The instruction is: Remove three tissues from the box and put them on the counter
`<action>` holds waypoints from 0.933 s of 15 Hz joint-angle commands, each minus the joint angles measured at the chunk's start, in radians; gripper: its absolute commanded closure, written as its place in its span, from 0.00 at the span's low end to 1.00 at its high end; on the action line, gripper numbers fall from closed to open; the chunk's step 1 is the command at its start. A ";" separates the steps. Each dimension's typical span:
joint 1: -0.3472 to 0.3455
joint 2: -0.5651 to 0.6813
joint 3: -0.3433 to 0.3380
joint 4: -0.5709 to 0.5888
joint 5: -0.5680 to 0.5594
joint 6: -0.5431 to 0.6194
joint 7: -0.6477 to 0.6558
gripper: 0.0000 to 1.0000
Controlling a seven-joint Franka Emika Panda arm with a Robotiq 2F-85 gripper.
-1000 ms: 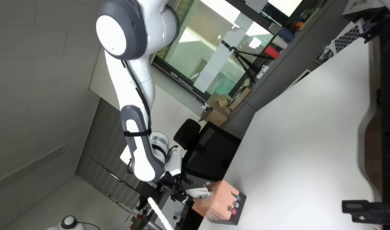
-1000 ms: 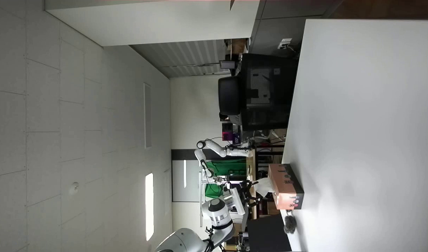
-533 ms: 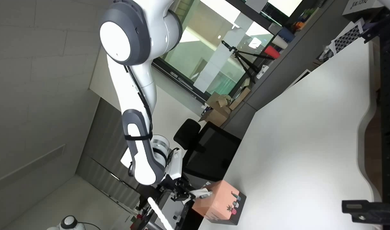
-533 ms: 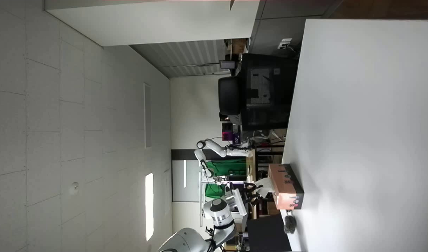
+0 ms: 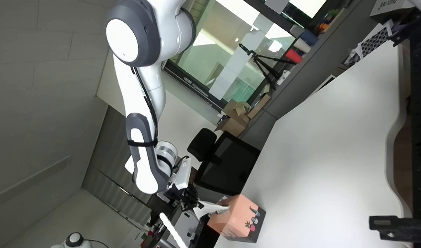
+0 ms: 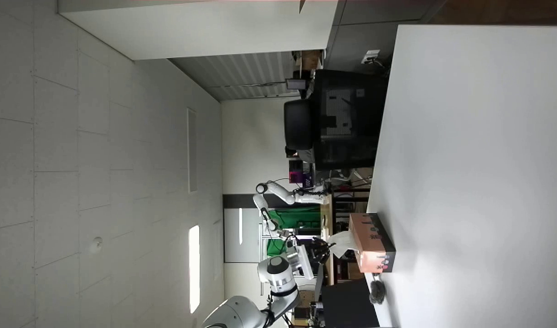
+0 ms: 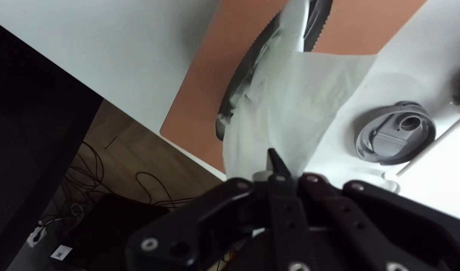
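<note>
"If you look in an exterior view, there's the gripper (image 5: 196, 204) at ten o'clock from the box (image 5: 238, 215), the white tissue (image 5: 210, 207) strung between them, and the box sits at the eight o'clock edge of the counter (image 5: 317, 165)."

"How should it pull?"

"Straight off the face the tissue comes from, I'd say, smooth, no sideways yank! A light box could skid or tip."

"And in an exterior view with the fluffy grey thing (image 6: 377, 291) at the box's six o'clock?"

"Gripper at nine, tissue reaching it. Nine is the line to follow, well out, before any swing toward three."

"Wrist view, then: how's the bite?"

"Squeezed together, no gap to see, the tissue's end nipped inside! The rest fans toward twelve, its tail seemingly in the slot (image 7: 237, 79)."

"So hold that squeeze until the tail slips free?"

"Exactly! Then low over the counter, away from the grey lid (image 7: 397, 133) at two o'clock, and spread wide so the tissue drops cleanly."
</note>
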 commanded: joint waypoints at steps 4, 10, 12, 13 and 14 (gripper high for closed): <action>-0.050 -0.114 0.013 0.006 0.027 -0.069 -0.011 1.00; -0.113 -0.186 -0.012 0.014 0.024 -0.129 0.004 1.00; -0.140 -0.188 -0.027 0.016 0.023 -0.142 0.013 1.00; -0.154 -0.186 -0.034 0.018 0.025 -0.147 0.017 1.00; -0.173 -0.180 -0.037 0.020 0.031 -0.151 0.015 1.00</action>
